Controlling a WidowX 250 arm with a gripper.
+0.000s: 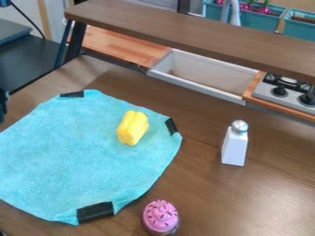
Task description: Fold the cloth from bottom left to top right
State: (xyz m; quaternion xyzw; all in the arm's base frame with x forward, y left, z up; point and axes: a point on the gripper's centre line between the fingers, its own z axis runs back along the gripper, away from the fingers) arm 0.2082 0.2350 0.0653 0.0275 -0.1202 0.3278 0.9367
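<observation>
At the left edge of the camera view, a small black part of the gripper (2, 105) shows, just beyond the cloth's upper left side. The turquoise cloth (80, 152) lies spread on the brown table, its left part cut off by the view's edge. Black strips mark its top, right and bottom corners. A yellow pepper-like toy (133, 127) rests on the cloth's upper right part. The gripper is apart from this toy.
Right of the cloth stands a white shaker (235, 144) with a silver top. A pink-topped cupcake toy (160, 217) is near the front edge, close to the cloth. Behind are a raised brown shelf (197, 34), a sink basin (203, 76) and a stove (286, 92).
</observation>
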